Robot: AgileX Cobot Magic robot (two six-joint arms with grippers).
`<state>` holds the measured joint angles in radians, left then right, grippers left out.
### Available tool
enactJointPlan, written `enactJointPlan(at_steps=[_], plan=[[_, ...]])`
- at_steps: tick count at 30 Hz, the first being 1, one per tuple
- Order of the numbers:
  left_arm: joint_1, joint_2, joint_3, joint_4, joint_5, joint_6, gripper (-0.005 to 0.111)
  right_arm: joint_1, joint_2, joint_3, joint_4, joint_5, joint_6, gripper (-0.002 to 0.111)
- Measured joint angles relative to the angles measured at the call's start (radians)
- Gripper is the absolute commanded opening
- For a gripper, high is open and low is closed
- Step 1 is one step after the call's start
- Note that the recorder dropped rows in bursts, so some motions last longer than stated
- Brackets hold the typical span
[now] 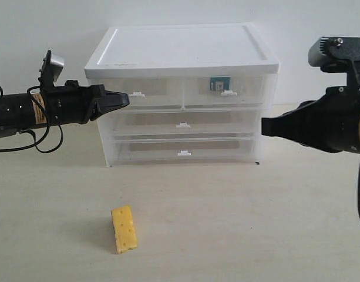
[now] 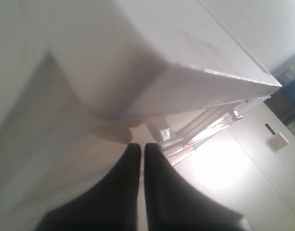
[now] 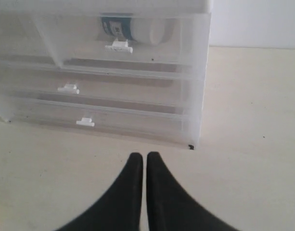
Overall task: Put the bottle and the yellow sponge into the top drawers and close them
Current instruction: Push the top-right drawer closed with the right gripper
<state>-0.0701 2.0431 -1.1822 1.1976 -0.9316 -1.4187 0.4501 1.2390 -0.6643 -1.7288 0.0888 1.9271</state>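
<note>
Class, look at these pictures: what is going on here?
A two-armed robot is filling a drawer unit. The bottle lies inside the closed top right drawer. The yellow sponge lies on the table, untouched. The left tool, shut and empty, is at the handle of the top left drawer; the right tool, also shut and empty, hovers beside the unit.

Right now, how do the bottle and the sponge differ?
The bottle lies inside the right top drawer; the sponge lies out on the table. The bottle is white with a teal label; the sponge is yellow with holes. The bottle is round; the sponge is a flat block. Neither is held.
</note>
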Motion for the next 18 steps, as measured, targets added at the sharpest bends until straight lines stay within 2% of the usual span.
enactJointPlan(at_steps=[15,17,18], plan=[[0.0,0.0,0.0,0.002,0.001,0.0,0.004,0.0,0.278,-0.273,-0.011,0.086,-0.02,0.0],[0.0,0.0,0.0,0.002,0.001,0.0,0.004,-0.013,0.313,-0.303,-0.011,0.039,-0.02,0.0],[0.0,0.0,0.0,0.002,0.001,0.0,0.004,-0.035,0.33,-0.32,-0.011,-0.049,-0.013,0.0]])
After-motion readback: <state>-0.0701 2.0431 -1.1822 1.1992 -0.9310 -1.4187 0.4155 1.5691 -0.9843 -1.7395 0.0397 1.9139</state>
